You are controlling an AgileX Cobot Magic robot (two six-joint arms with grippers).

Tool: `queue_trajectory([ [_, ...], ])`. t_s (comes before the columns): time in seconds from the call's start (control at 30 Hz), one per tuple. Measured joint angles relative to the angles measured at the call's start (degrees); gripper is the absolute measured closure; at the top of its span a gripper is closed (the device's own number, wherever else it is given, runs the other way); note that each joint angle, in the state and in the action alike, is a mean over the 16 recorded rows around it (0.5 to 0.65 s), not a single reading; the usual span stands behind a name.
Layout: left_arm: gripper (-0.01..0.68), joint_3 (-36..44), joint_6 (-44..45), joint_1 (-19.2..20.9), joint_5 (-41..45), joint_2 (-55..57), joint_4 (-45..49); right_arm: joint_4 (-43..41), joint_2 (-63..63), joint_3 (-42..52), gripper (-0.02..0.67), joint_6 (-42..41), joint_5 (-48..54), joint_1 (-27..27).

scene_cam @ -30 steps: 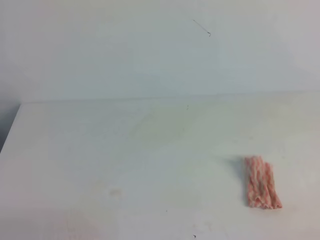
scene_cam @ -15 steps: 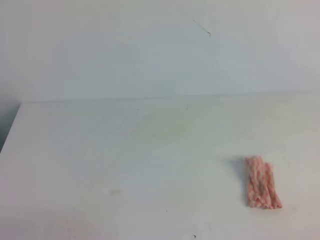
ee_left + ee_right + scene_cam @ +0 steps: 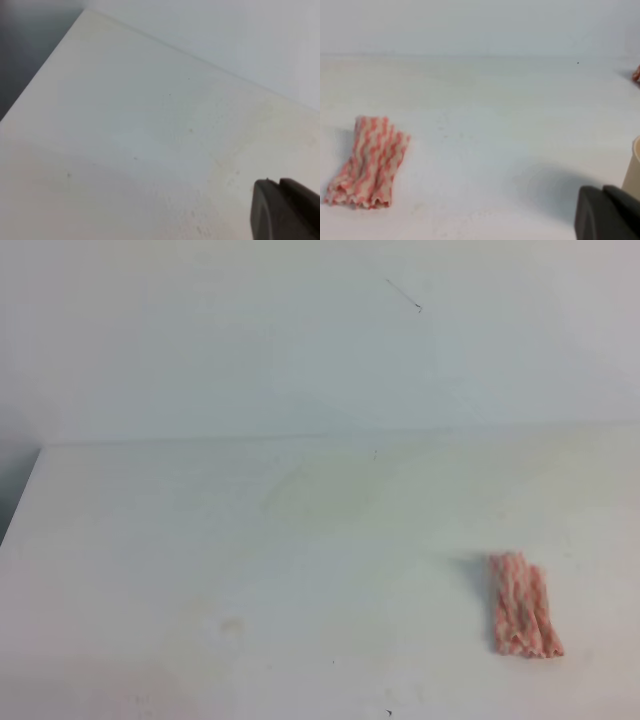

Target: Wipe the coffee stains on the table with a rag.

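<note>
The rag (image 3: pixel 523 605), a folded pink-and-white striped cloth, lies flat on the white table (image 3: pixel 330 540) at the right front. It also shows at the lower left of the right wrist view, rag (image 3: pixel 367 162). A small faint tan blob, the coffee stains (image 3: pixel 232 625), sits at the left front, far from the rag. Neither arm appears in the exterior view. My right gripper (image 3: pixel 602 192) is a dark tip at the lower right corner, fingers together, well right of the rag and holding nothing. My left gripper (image 3: pixel 277 186) looks the same above bare tabletop.
A beige object (image 3: pixel 635 170) cuts into the right edge of the right wrist view, and a bit of something pink (image 3: pixel 636 75) shows farther back. The table's left edge (image 3: pixel 20 500) drops to a dark floor. A white wall rises behind the table.
</note>
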Motion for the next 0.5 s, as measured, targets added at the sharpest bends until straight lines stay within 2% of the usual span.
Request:
queue_trajectory([
  [0.5, 0.672, 0.0, 0.0, 0.0, 0.0, 0.0, 0.0, 0.0, 0.0, 0.0, 0.653, 0.1, 0.0, 0.0],
])
